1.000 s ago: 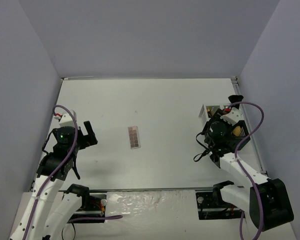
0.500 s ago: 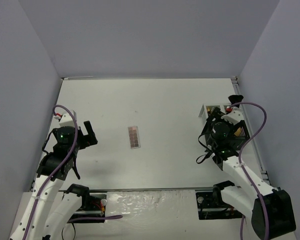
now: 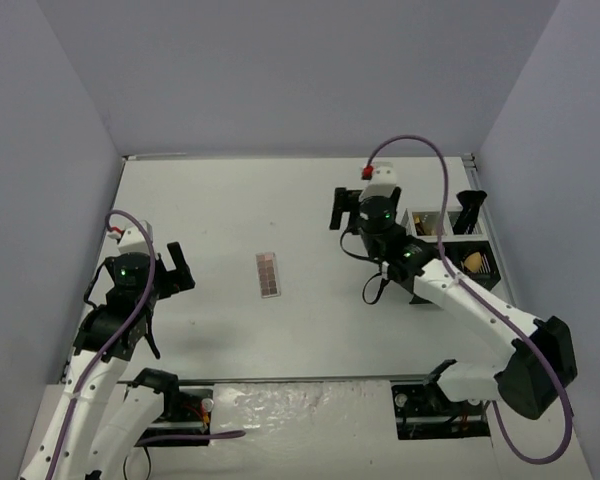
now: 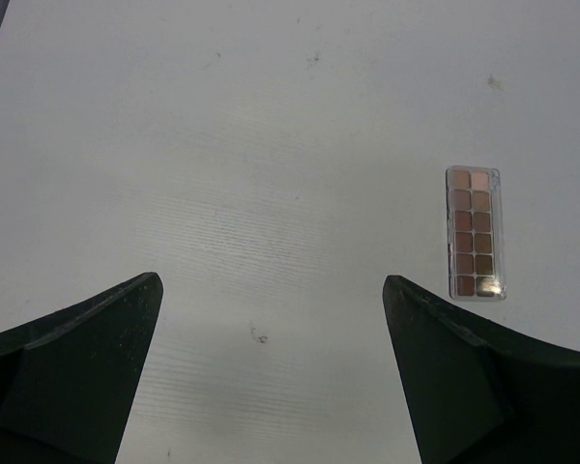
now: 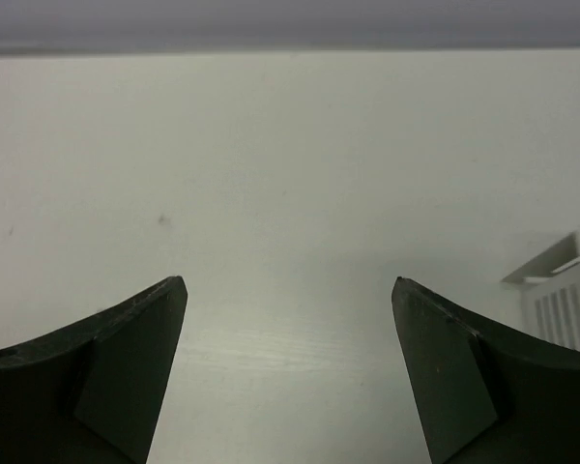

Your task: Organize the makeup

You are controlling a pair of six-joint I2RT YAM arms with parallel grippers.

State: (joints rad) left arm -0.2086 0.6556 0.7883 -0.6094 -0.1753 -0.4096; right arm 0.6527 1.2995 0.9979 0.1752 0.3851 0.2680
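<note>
A narrow brown and pink eyeshadow palette [image 3: 268,274] lies flat near the middle of the table, and the left wrist view has this palette [image 4: 476,233] ahead and to the right. My left gripper [image 3: 177,268] hovers open and empty, left of the palette [image 4: 271,285]. My right gripper [image 3: 345,208] is open and empty over bare table [image 5: 288,282], left of the organizer rack [image 3: 420,222] and up and right of the palette. A tan sponge [image 3: 472,262] sits in a rack compartment. A black brush [image 3: 470,210] stands at the rack's far right.
The organizer's white slatted corner [image 5: 561,290] shows at the right edge of the right wrist view. Grey walls close the table on the left, back and right. The right arm's purple cable [image 3: 420,150] arcs above the rack.
The right arm has swung from over the organizer to the left and farther back, and its jaws have spread wider. The left arm and the palette have not moved.
</note>
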